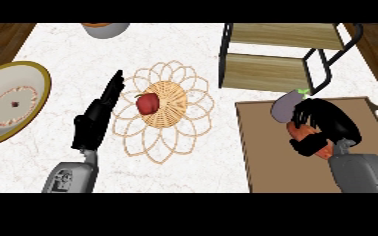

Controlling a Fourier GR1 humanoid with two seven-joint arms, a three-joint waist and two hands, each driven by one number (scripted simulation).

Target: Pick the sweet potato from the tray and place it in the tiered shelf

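Head view: on the pale marbled worktop, a brown tray lies at about four o'clock. On it sit a greyish-purple eggplant with a small green stem and, just below it, the orange sweet potato, mostly hidden. The right hand is over the tray, its black fingers curled round the sweet potato so that only orange slivers show between them; whether it is lifted clear of the tray cannot be told. The grey right forearm enters from the lower edge at five o'clock.

At one o'clock stands the tiered shelf, a dark frame with two wooden boards, both bare. Near the centre lies a woven placemat with looped edging, and a red bell pepper rests on its middle. At nine o'clock a gold-rimmed plate is cut by the left edge. At eleven o'clock a grey bowl with something orange inside is cut by the upper edge.

The left hand shows at nine o'clock, open, fingers straight and pointing toward twelve o'clock beside the placemat, holding nothing.
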